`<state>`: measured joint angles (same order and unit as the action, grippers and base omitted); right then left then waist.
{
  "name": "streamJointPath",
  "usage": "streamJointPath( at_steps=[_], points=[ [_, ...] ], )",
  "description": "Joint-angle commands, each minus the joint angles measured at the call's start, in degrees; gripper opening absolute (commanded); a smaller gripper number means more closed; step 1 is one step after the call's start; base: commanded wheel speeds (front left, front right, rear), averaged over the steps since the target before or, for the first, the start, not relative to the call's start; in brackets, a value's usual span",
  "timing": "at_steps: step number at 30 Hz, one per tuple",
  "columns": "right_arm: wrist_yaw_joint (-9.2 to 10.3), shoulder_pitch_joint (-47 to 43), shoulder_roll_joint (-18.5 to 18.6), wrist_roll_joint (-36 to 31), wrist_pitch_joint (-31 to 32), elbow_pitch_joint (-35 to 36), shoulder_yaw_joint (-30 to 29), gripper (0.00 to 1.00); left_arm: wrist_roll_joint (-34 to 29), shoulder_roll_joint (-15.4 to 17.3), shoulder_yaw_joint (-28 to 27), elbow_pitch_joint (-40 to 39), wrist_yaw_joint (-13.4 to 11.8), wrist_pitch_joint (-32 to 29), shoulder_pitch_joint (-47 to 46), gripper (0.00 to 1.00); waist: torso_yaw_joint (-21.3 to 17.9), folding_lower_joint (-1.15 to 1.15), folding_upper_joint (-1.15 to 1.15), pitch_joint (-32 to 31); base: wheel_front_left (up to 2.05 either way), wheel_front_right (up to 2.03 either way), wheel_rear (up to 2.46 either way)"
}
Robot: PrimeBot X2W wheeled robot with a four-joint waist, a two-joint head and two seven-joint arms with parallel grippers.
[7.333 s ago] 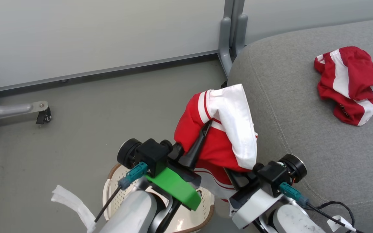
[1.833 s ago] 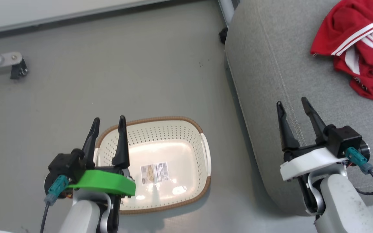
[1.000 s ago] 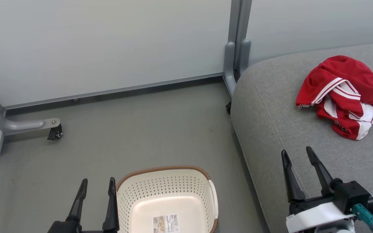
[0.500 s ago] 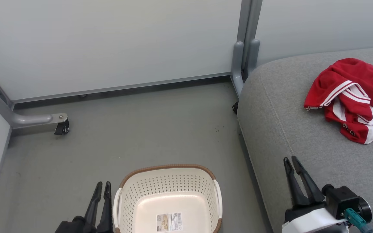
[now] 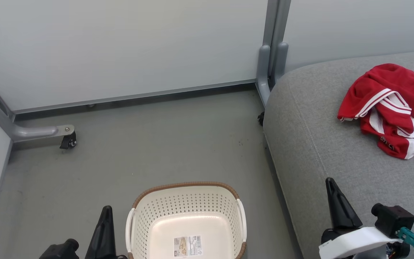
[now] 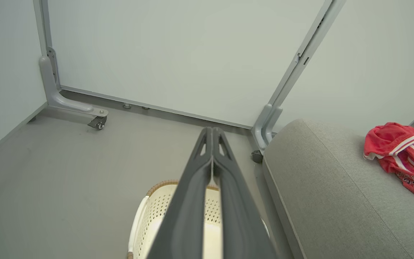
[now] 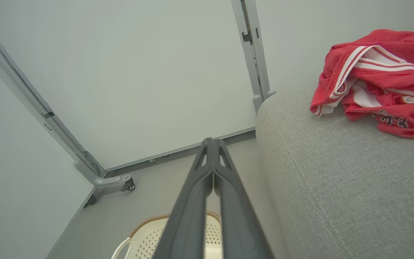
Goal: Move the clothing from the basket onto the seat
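Grey fabric seat (image 5: 336,151) stands at the right, the red-and-white clothing (image 5: 386,104) heaped on it, well apart from the cream basket (image 5: 185,203) on the floor, a paper label (image 5: 188,245) inside. Left hand (image 5: 107,210) and right hand (image 5: 330,181) are both pinched closed, gripping nothing.

The seat (image 5: 336,151) is covered in matt grey woven cloth, slightly rough. The clothing (image 5: 390,104) is made of soft cloth. The basket (image 5: 185,201) is moulded in glossy cream plastic, and a paper label (image 5: 188,246) is seen inside. The floor (image 5: 138,144) is finished smooth and matt.
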<state>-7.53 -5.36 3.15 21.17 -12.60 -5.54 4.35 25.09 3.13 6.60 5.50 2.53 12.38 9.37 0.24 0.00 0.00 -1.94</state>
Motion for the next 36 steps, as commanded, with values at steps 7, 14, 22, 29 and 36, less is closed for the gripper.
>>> streamJointPath(
  at_steps=[7,14,22,29,36],
  points=[
    [0.0,2.7,0.9,9.2,1.7,-0.3,-0.7,0.0,8.6,1.0,-1.1,0.4,0.7,-1.6,-3.4,0.0,0.0,0.0,0.0,0.1,0.0,0.0,0.0],
    [0.01,3.6,1.2,16.1,3.1,-1.1,-1.2,0.0,15.2,1.3,-1.8,1.4,1.2,-2.9,-4.8,0.0,0.0,0.0,0.0,0.3,0.0,0.0,0.0],
    [0.01,4.6,1.4,23.0,4.5,-1.9,-1.8,0.0,21.7,1.5,-2.6,2.1,1.7,-4.4,-6.1,0.0,0.0,0.0,0.0,0.4,0.0,0.0,0.0],
    [0.02,5.4,1.6,28.7,5.8,-2.6,-2.4,0.0,27.2,1.6,-3.4,2.7,2.1,-5.6,-7.2,0.0,-0.1,0.0,0.0,0.5,0.0,0.0,0.0],
    [0.01,6.1,1.7,34.0,7.0,-3.3,-3.0,0.0,32.2,1.8,-4.1,3.3,2.4,-6.9,-8.2,0.0,-0.1,0.0,0.0,0.7,0.0,0.0,0.0]
  ],
)
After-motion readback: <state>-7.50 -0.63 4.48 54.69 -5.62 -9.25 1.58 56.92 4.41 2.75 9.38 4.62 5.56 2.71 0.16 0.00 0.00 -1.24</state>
